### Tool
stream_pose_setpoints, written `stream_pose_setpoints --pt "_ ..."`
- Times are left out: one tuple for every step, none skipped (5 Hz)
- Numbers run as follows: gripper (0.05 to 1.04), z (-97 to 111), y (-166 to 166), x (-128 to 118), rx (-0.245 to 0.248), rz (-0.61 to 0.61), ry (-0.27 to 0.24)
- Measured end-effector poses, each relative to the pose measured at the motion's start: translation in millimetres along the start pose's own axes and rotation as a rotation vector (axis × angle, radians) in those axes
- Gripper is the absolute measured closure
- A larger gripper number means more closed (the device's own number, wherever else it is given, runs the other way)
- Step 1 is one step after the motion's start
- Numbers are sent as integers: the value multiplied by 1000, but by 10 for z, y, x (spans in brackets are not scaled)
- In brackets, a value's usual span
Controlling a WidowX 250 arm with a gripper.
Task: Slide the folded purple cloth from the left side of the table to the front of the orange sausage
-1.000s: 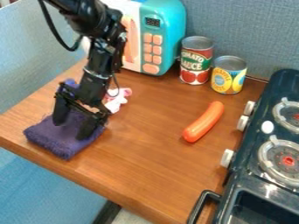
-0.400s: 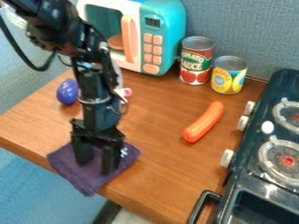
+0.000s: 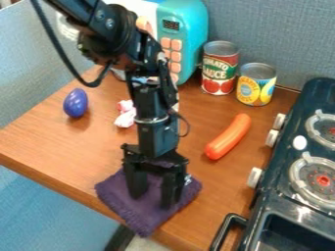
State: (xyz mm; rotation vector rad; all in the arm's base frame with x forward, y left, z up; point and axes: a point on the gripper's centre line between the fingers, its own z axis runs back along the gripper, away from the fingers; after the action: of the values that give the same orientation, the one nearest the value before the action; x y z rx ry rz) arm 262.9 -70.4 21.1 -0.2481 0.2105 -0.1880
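Moving the purple cloth well likely calls for light, even pressure from the gripper, its fingers wide apart over it, and care where one corner reaches the tabletop's front edge.

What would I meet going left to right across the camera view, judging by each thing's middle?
Purple egg-shaped object → pink-and-white item → gripper → red tomato can → yellow-labelled can → stove burners.
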Motion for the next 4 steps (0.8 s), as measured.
stream_pose_setpoints --pt "83 26 -98 238 1 14 -27" --pt "84 45 -107 306 -2 54 -32" --pt "84 81 -70 283 18 91 -22" --pt "84 313 30 172 62 147 -21"
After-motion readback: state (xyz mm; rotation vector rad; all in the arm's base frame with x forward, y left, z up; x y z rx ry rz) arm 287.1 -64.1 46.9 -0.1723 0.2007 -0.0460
